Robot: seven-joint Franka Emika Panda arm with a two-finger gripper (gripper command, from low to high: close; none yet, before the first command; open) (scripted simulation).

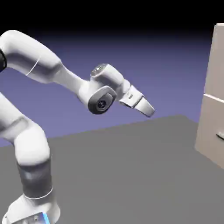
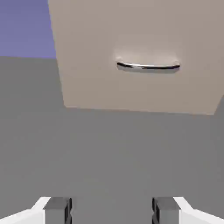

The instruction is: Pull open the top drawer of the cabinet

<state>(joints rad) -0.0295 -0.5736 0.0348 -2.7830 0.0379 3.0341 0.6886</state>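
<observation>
The cabinet [image 1: 214, 109] stands at the exterior view's right edge, cut off by the frame. Its upper part is the top drawer [image 1: 218, 61], a plain beige front. Below it a paler front [image 1: 209, 131] with a small grey bar handle [image 1: 221, 136] juts further toward the arm. My gripper [image 1: 148, 108] hangs in the air well left of the cabinet, pointing down toward it and touching nothing. In the hand view that paler front [image 2: 131, 92] and its handle [image 2: 148, 66] lie ahead, the top drawer is out of view, and my gripper [image 2: 111, 212] is open and empty.
The grey table [image 1: 131, 175] runs between the arm's base [image 1: 30, 210] and the cabinet. The white arm's elbow [image 1: 103, 94] sits high at the exterior view's left edge.
</observation>
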